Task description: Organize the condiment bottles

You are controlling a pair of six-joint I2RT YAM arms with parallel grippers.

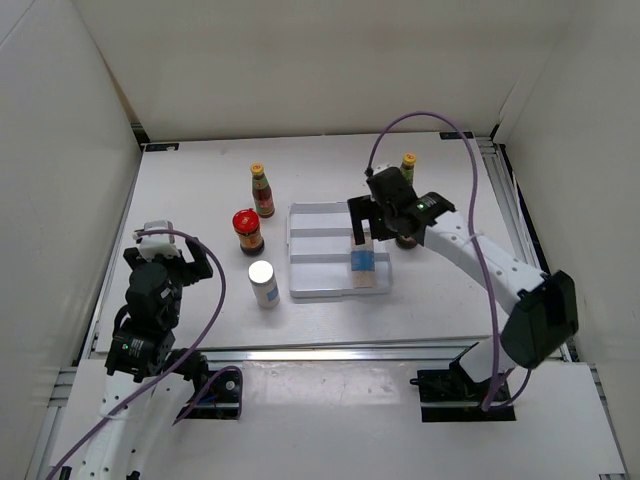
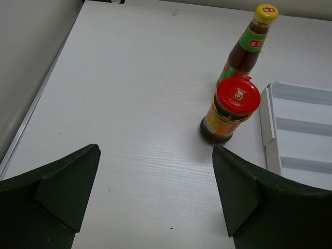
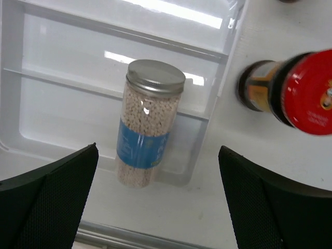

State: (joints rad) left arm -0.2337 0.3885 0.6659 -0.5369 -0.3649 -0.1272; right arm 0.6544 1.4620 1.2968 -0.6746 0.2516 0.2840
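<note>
A white silver-topped shaker (image 1: 362, 265) with a blue label lies across the ridges in the right side of the white tray (image 1: 320, 285). It also shows in the right wrist view (image 3: 148, 129). My right gripper (image 1: 368, 232) (image 3: 158, 155) is open above it, one finger on each side, not touching. A red-lidded jar (image 3: 306, 93) stands just right of the tray, mostly hidden under the right arm in the top view. A yellow-capped sauce bottle (image 1: 408, 165) stands behind that arm. Left of the tray stand a sauce bottle (image 1: 261, 190) (image 2: 249, 46), a red-lidded jar (image 1: 247, 231) (image 2: 231, 111) and a second shaker (image 1: 263, 283). My left gripper (image 1: 175, 252) (image 2: 155, 150) is open and empty, short of the jar.
The tray's rim (image 2: 270, 124) lies right of the left-hand jar. White walls enclose the table on the left, back and right. A metal rail (image 1: 330, 352) runs along the front edge.
</note>
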